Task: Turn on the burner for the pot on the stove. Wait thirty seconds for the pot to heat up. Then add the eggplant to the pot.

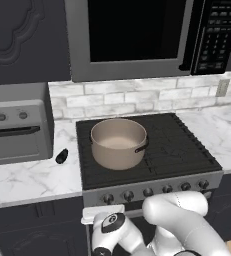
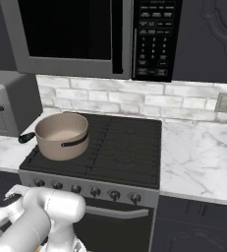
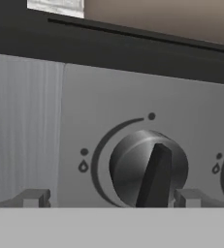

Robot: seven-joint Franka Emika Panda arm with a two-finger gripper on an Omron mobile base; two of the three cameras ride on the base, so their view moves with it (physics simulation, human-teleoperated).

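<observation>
My claw, jaws spread wide and holding nothing, faces the stove front with a dark knob sitting between its fingertips (pointer tilted just right of vertical). The pot stands on the cooktop's left side; the eggplant lies on the marble counter just left of the stove.

The arm is built of glossy white, rounded segments with smooth bulging shells. A dark circular joint cap ringed in white is seen on one link. A flat white flange is set just above it. The hand is tipped with two small grey, blocky fingertips.
</observation>
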